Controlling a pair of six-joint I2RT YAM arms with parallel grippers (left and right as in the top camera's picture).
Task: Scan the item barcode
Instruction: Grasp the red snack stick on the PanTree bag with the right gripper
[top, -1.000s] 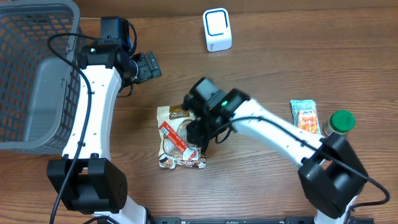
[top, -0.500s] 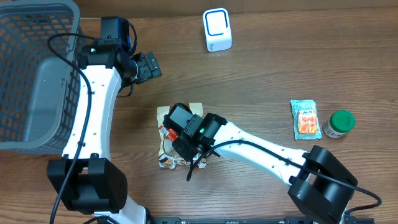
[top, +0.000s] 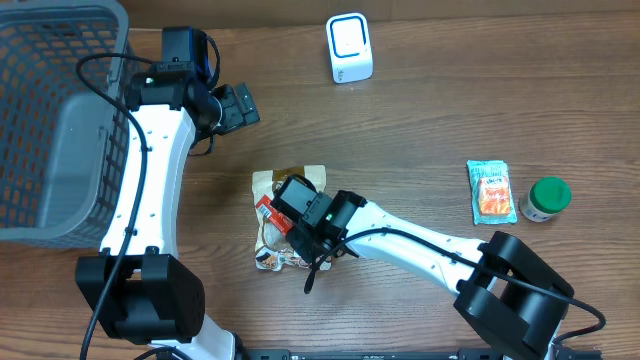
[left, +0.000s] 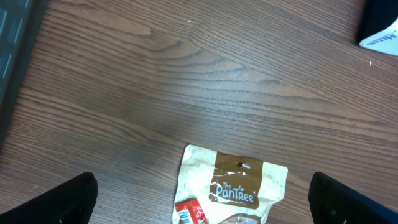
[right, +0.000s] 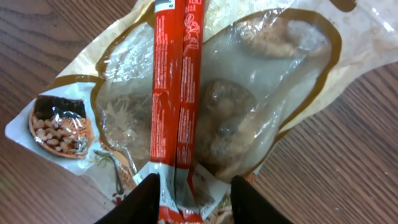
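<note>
A basket (top: 50, 120) fills the desk's (top: 450, 100) far left corner, with a scanner (top: 349, 48) near the far edge. A pouch (top: 272, 184) lies mid-desk, with a stick (right: 177, 93) on it. Near the right edge, a packet (top: 489, 192) lies just left of a jar (top: 547, 198).

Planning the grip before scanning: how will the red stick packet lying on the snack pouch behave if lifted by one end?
The red stick packet looks thin, narrow and light, so it will probably droop beyond the right gripper. Its glossy film may slip. It lies on the crinkly snack pouch, which might shift too.
</note>
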